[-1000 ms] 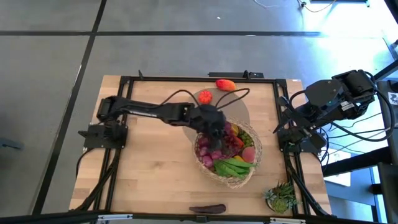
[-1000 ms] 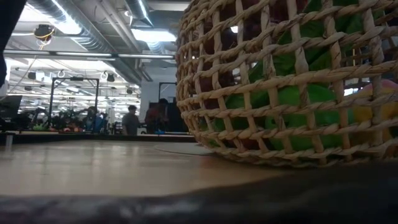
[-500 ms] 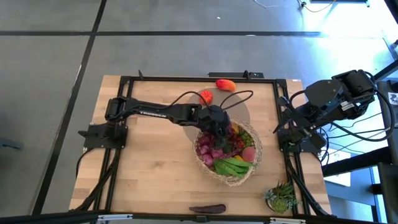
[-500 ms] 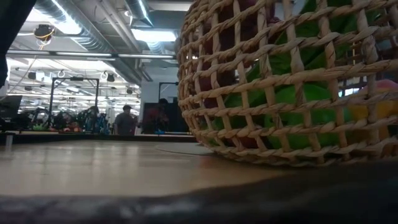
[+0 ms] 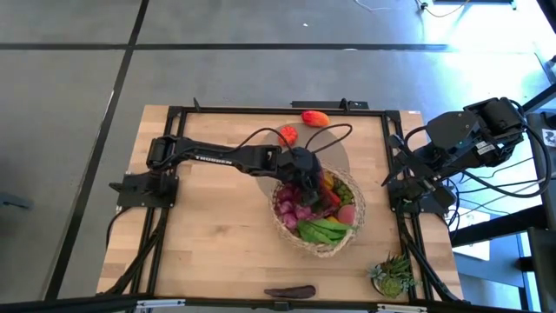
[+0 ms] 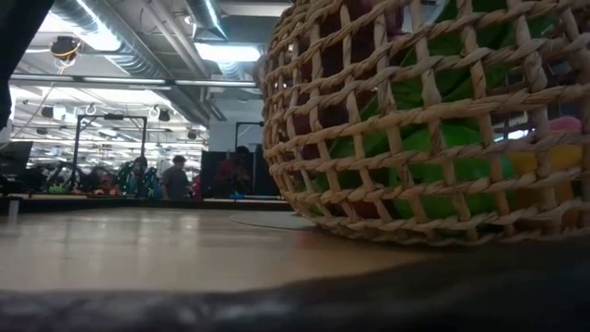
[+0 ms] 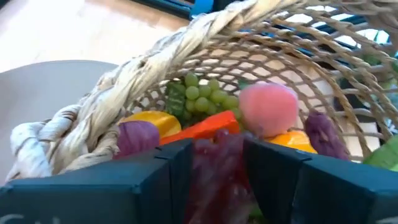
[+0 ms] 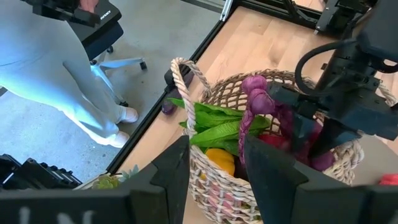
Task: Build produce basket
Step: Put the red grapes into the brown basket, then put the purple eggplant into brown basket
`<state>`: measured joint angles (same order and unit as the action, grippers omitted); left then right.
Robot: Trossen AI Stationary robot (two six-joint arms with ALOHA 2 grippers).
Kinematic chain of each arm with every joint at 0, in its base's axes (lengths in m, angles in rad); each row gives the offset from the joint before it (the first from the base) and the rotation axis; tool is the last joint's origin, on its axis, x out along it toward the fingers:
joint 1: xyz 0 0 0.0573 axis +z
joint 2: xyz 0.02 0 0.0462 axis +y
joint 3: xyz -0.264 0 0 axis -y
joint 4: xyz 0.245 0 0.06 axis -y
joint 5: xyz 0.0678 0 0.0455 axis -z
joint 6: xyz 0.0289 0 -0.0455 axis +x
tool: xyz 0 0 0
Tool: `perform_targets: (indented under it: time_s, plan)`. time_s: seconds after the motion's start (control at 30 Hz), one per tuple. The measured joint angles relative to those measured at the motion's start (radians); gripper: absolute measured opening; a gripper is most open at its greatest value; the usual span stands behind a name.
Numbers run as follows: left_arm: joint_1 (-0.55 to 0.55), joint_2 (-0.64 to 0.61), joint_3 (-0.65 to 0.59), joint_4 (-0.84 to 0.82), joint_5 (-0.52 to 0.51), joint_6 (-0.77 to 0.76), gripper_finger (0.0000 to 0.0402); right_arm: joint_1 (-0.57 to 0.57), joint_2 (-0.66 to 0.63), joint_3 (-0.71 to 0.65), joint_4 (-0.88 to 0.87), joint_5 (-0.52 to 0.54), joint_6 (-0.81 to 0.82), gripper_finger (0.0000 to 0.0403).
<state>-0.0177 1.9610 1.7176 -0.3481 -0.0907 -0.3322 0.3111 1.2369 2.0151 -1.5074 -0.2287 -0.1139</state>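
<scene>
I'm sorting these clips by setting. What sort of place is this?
Probably a robotics lab or workshop: bare ducts and strip lights overhead, more work rigs with people far behind, and a wooden table in a black frame on a concrete floor.

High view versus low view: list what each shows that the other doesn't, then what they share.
Only the high view shows the left gripper over the basket, the right gripper parked folded at the table's right edge, two red-orange pieces lying outside the basket, and a spiky potted plant.

Only the low view shows the room behind, with people standing far off.

Both show the wicker basket and green produce inside it.
</scene>
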Motion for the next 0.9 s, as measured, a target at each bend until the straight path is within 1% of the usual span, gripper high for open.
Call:
perform_targets:
  time_s: [0.2, 0.3, 0.37, 0.47, 0.53, 0.67, 0.77, 0.8, 0.9]
  plan:
    - [0.003, -0.018, 0.005, 0.000, 0.005, 0.001, 0.0130, 0.000, 0.000, 0.000, 0.000, 0.000, 0.007, 0.0147]
    - [-0.007, -0.023, 0.028, -0.003, 0.004, 0.013, 0.0130, 0.000, 0.000, 0.000, 0.000, 0.000, 0.005, 0.0147]
    - [-0.017, -0.024, 0.057, -0.015, 0.005, 0.055, 0.0130, 0.000, 0.000, 0.000, 0.000, 0.000, 0.013, 0.0147]
    - [-0.038, -0.024, 0.116, -0.042, 0.006, 0.154, 0.0130, 0.000, 0.000, 0.000, 0.000, -0.001, 0.067, 0.0147]
    - [-0.053, -0.026, 0.160, -0.061, 0.006, 0.183, 0.0130, 0.000, 0.000, 0.000, 0.001, -0.001, 0.087, 0.0147]
    - [-0.080, -0.027, 0.244, -0.145, 0.000, 0.186, 0.0130, 0.000, 0.003, 0.000, 0.017, -0.001, 0.088, 0.0147]
    - [-0.104, -0.027, 0.312, -0.242, -0.001, 0.186, 0.0130, 0.000, 0.004, 0.000, 0.016, -0.001, 0.090, 0.0147]
    - [-0.114, -0.027, 0.333, -0.292, 0.011, 0.185, 0.0130, 0.000, 0.006, 0.000, 0.016, -0.001, 0.090, 0.0147]
    - [-0.151, -0.027, 0.380, -0.468, 0.108, 0.178, 0.0130, 0.000, 0.023, 0.000, 0.018, -0.001, 0.109, 0.0147]
